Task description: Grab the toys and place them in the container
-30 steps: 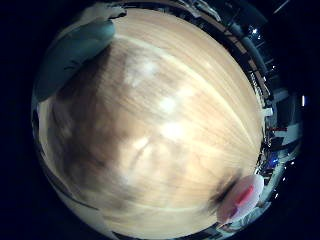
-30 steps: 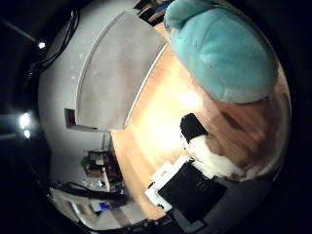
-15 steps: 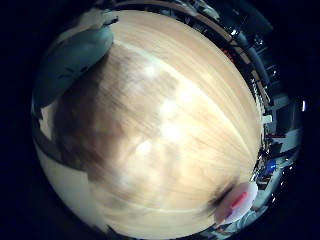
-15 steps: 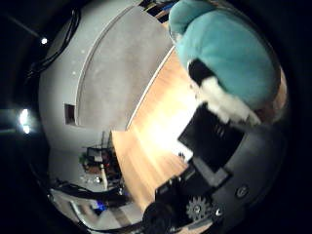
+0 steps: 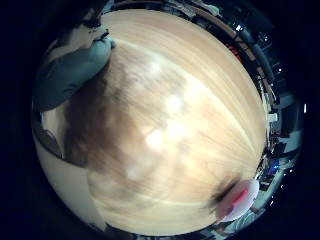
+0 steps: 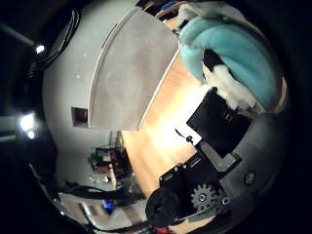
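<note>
While the hand [image 6: 214, 161] hangs close over the wooden tabletop [image 5: 200, 100], its black and white fingers [image 6: 222, 87] curl against a teal plush toy [image 6: 234, 48] lying right at the palm. Whether they truly clasp it I cannot tell. A pink and white object [image 5: 237, 200] sits near the tabletop's far edge.

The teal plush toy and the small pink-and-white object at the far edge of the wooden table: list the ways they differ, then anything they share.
1. Colour: the teal plush toy is turquoise with white fluffy patches; the pink-and-white object is white with a red-pink mark.
2. Closeness: the plush toy fills much of the thumb-side view, so it sits near the palm; the pink-and-white object looks tiny and far off.
3. Contact: the hand reaches against the plush toy; nothing touches the other.

Both rest on the wooden table.
</note>
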`<state>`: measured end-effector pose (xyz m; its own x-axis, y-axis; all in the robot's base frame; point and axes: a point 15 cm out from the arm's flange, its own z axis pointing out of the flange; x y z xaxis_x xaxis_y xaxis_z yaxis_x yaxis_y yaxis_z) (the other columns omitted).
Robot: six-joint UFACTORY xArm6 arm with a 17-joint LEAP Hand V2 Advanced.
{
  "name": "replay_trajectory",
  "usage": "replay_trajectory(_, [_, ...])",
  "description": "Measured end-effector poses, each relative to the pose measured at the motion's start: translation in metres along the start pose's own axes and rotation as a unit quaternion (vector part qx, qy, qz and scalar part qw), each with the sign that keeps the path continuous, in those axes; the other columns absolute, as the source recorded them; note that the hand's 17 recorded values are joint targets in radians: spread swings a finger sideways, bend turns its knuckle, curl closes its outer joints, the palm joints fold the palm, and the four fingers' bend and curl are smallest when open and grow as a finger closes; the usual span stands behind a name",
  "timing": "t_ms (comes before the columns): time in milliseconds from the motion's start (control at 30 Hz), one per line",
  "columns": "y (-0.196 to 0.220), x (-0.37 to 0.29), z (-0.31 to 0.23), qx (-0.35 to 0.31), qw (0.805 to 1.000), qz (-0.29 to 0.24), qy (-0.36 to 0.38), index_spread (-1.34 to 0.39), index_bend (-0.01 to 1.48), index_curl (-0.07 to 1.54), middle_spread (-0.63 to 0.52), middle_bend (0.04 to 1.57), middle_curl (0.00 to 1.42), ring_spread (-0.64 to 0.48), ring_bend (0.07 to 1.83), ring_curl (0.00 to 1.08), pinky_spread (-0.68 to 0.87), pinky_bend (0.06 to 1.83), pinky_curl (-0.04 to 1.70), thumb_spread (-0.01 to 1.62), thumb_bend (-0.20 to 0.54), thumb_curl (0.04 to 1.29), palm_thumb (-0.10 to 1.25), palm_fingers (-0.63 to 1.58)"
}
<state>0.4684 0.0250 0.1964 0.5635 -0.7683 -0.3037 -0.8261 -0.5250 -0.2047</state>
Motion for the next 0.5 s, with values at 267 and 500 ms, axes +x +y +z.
replay_trajectory(267, [-0.001, 0.002, -0.039, 0.022, 1.0, 0.001, 0.014, -0.47, 1.07, 0.94, -0.5, 1.09, 1.03, -0.32, 1.43, 0.68, -0.2, 1.7, 0.43, 0.98, 0.092, 0.75, 1.08, 0.95])
replay_trajectory(500, [-0.008, -0.016, -0.115, 0.066, 0.997, -0.016, 0.042, -0.43, 1.12, 1.0, -0.48, 1.13, 1.11, -0.3, 1.46, 0.75, -0.19, 1.72, 0.48, 0.98, 0.071, 0.8, 1.08, 0.89])
